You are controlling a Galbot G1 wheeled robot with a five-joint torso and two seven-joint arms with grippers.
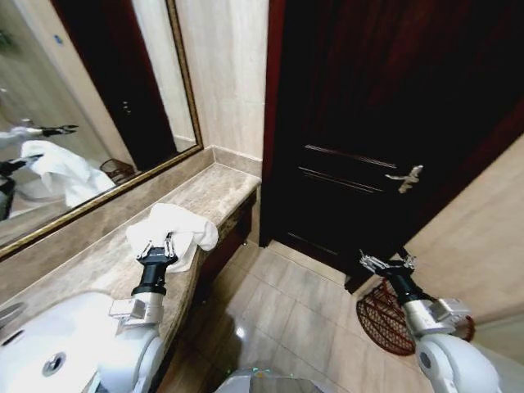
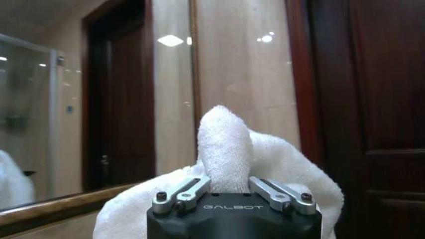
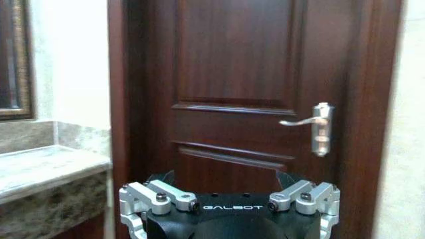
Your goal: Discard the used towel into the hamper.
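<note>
A crumpled white towel (image 1: pixel 182 228) hangs from my left gripper over the marble counter (image 1: pixel 219 187) by the mirror. My left gripper (image 1: pixel 159 250) is at the towel's near edge. In the left wrist view a raised fold of the towel (image 2: pixel 224 149) is pinched between the jaws of that gripper (image 2: pixel 229 185), so it is shut on it. The hamper (image 1: pixel 381 320), a dark reddish-brown woven basket, stands on the floor at the right near the door. My right gripper (image 1: pixel 388 263) hovers much higher than the hamper's rim with its fingers spread open and nothing in them.
A white sink basin (image 1: pixel 49 344) sits in the counter near my left arm. A framed mirror (image 1: pixel 90 106) runs along the wall. A dark wooden door (image 1: pixel 385 115) with a silver handle (image 3: pixel 317 125) is shut ahead. Tiled floor (image 1: pixel 278 319) lies between counter and hamper.
</note>
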